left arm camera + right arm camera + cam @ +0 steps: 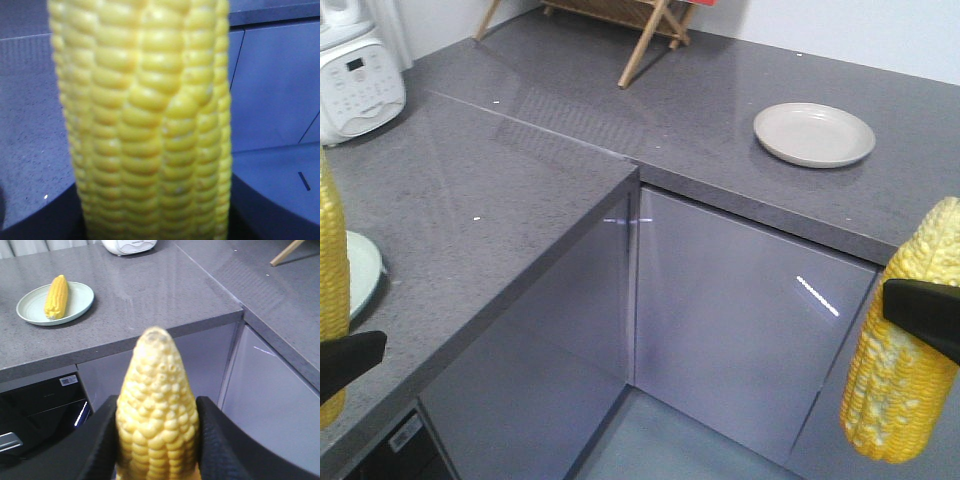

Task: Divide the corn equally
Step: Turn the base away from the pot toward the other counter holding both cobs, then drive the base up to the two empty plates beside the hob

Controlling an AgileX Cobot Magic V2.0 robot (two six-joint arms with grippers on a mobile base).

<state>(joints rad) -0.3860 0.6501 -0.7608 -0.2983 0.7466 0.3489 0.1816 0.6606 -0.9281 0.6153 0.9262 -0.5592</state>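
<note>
Corn, yellow kernel rows. Right gripper [157, 440] clamps tapered cob [157, 410], pale tip up. Left gripper [345, 362] clamps upright cob [145, 125]. Third cob [56, 296] lies on far-left green plate [30, 315].

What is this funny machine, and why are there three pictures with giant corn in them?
It is a robot with two arms, and each arm ends in black jaws. The wide picture looks out from the robot's front over a grey kitchen counter. The other two come from small cameras on its wrists, so the corn looks huge. The left jaws grip the first cob, the right jaws the second cob. On the counter sit an empty plate, a white cooker, and a green plate with a third cob lying on it.
</note>
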